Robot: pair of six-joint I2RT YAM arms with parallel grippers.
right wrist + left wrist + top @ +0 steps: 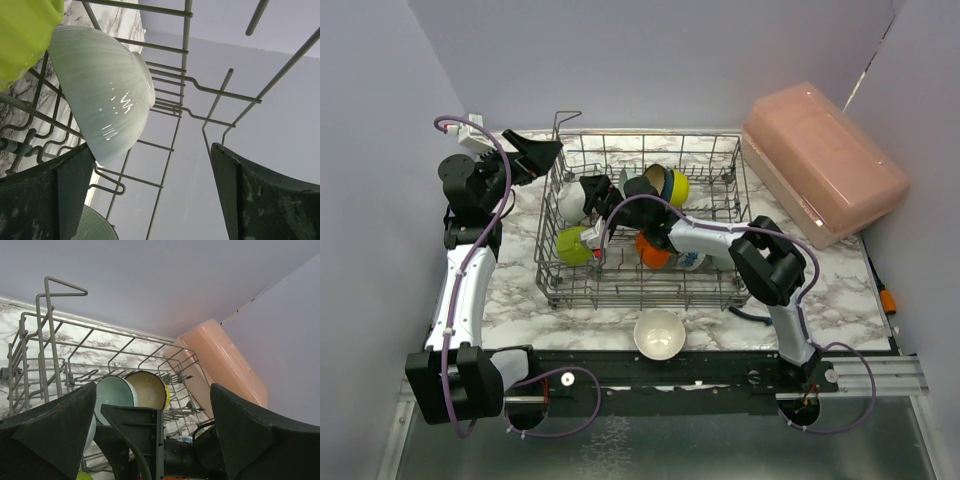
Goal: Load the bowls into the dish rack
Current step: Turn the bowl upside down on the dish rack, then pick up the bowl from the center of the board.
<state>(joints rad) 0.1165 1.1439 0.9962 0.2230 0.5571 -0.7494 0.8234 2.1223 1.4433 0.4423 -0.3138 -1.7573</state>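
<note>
The grey wire dish rack (pixel 740 215) holds several bowls: a mint green one (pixel 572 200), a lime green one (pixel 573 246), an orange one (pixel 653 254) and a dark teal one (pixel 658 184) beside a yellow-green one (pixel 678 188). A white bowl (pixel 658 334) sits on the table in front of the rack. My right gripper (pixel 594 193) is inside the rack, open. The mint bowl (pixel 105 85) leans on the wires just above its left finger (pixel 45 200), and nothing lies between the fingers. My left gripper (pixel 536 154) hangs open and empty outside the rack's back left corner.
A pink translucent box (pixel 825 165) lies at the back right, close to the rack (pixel 50 340). Lilac walls close in the table on three sides. The right forearm (pixel 705 240) stretches across the rack over the orange bowl.
</note>
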